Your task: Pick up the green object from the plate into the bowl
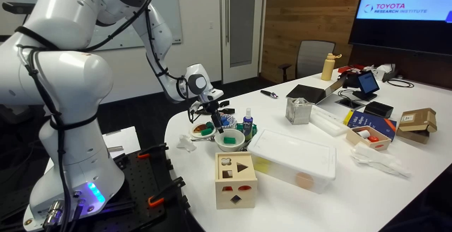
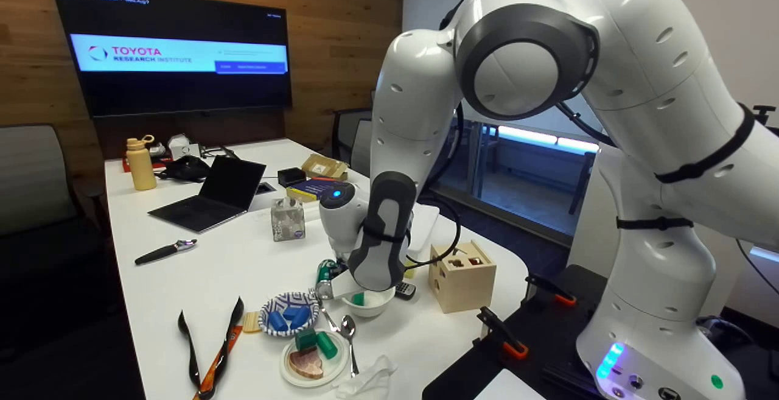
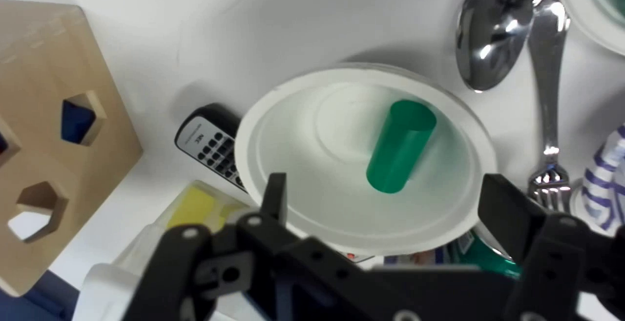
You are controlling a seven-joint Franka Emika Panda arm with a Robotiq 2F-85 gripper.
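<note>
In the wrist view, the green block (image 3: 400,147) lies inside the bowl (image 3: 317,189), right of frame centre, long axis slanting upper right to lower left, its lower end framed between the parted fingers of the gripper (image 3: 385,199), so withdrawal should presumably follow.

office meeting room: wall screen (image 2: 176,53), laptop (image 2: 226,188)

In an exterior view, a green cylinder (image 2: 327,344) and dark-green block (image 2: 305,340) lie on the plate (image 2: 335,368); the bowl (image 2: 369,312), partly hidden, seems to hold another green piece (image 2: 358,298).
</note>
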